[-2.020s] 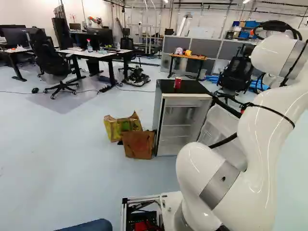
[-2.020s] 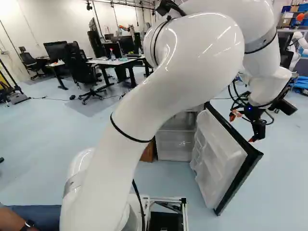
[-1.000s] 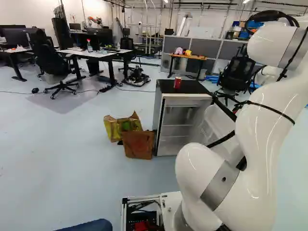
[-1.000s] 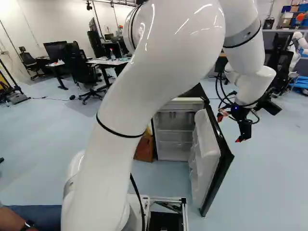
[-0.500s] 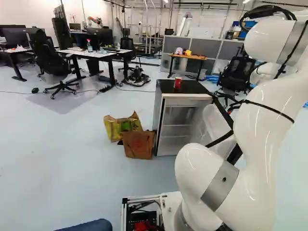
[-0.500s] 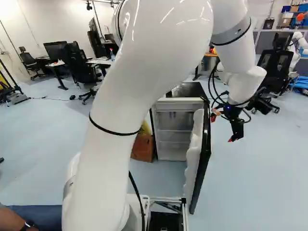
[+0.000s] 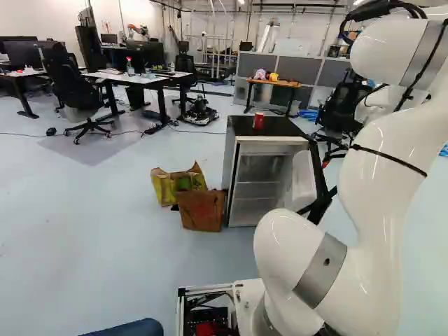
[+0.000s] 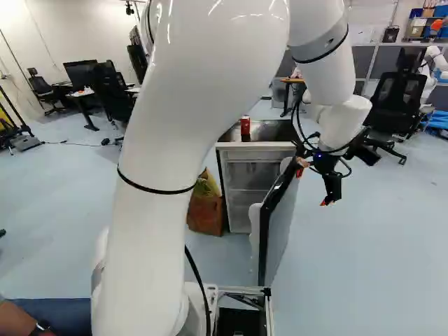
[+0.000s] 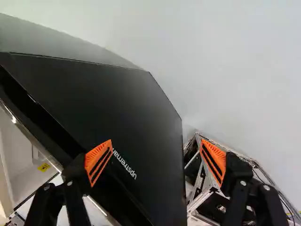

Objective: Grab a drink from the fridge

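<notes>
Going left to right in the right base view, seeing a can (image 8: 245,126) standing upright on the fridge (image 8: 255,145), at ten o'clock from the jaws. Making out no sure drink inside. If full, likely weighing moderately, feeling firm but denting under a hard squeeze, perhaps slipping if damp; calling for a level hold around its middle. Next, finding the door (image 8: 280,224) open at eight o'clock from the jaws. Last, showing the jaws spread wide, pinching nothing between their orange pads (image 9: 96,156).

The fridge (image 7: 269,148) stands on the light blue floor (image 7: 105,231). A red can (image 7: 258,121) sits on top of it. A yellow bag (image 7: 165,186) and a brown bag (image 7: 201,211) sit beside the fridge.
</notes>
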You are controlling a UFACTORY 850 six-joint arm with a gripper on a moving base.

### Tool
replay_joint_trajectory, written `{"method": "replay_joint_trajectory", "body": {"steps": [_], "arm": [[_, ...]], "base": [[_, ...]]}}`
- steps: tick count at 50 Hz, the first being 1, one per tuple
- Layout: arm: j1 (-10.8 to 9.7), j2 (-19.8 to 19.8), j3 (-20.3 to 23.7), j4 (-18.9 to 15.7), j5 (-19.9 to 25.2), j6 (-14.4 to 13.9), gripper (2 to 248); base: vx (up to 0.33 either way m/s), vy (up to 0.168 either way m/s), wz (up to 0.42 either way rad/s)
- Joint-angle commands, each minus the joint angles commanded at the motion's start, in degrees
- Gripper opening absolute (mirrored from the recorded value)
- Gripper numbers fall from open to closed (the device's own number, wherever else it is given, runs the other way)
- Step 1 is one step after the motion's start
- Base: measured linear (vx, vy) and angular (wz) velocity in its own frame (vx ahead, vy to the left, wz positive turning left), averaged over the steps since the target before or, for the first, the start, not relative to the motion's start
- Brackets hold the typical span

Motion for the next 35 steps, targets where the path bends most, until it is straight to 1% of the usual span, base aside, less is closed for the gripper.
{"method": "replay_joint_trajectory", "body": {"steps": [35], "arm": [[4.51,4.62,6.68,-0.12,0.0,0.0,247]], "base": [[0.0,0.0,0.0]]}}
